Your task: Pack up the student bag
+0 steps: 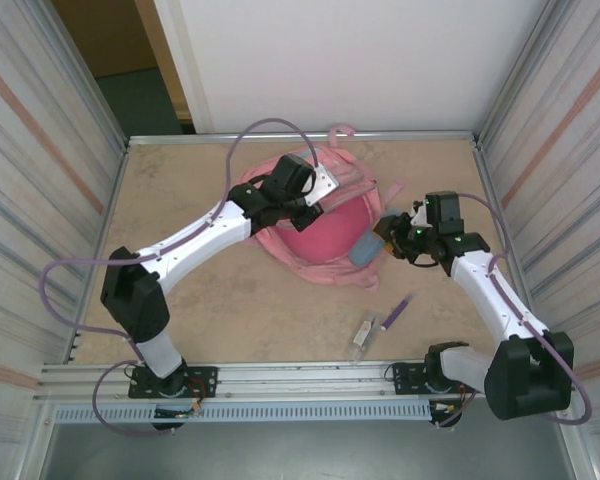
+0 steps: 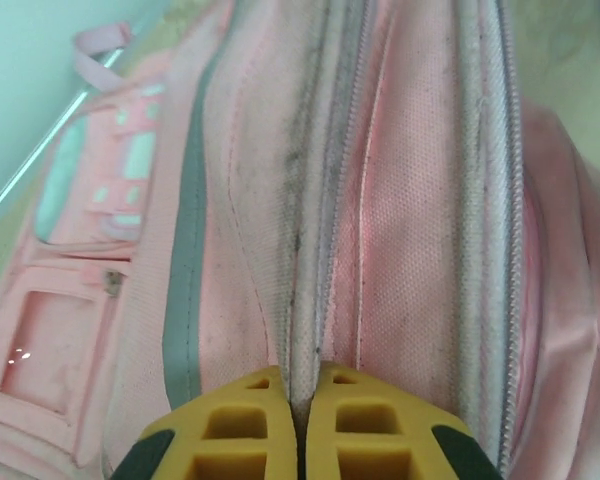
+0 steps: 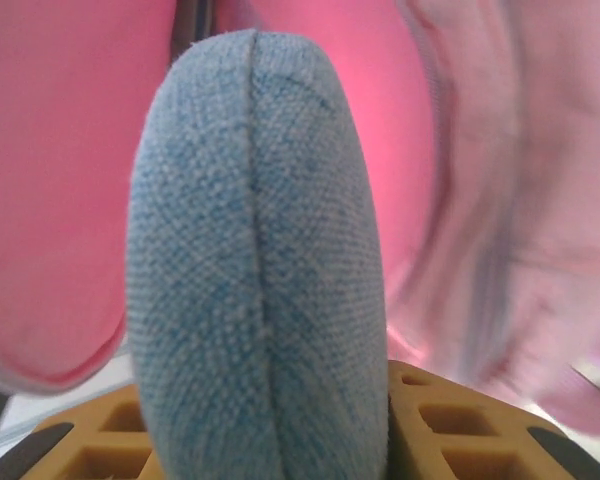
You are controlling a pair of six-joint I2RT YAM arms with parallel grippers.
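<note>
Lab-type robot cell. Table (image 1: 260,310) boxed in by ribbed panels (image 1: 30,170) and aluminium frame (image 1: 430,135). Left arm (image 1: 205,238) and right arm (image 1: 485,285) bolted at near rail (image 1: 300,375).

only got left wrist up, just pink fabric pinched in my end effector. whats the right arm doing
observer: The right end effector is shut on a blue-grey fabric pouch at the right side of the student bag.
operator: is the bag open there
observer: Yes. From the top its darker pink inside shows, with the pouch at the right rim of that opening.
operator: anything on the table to pack
observer: A purple pen and a clear tube-like item lie near the front edge, apart from the bag.
</note>
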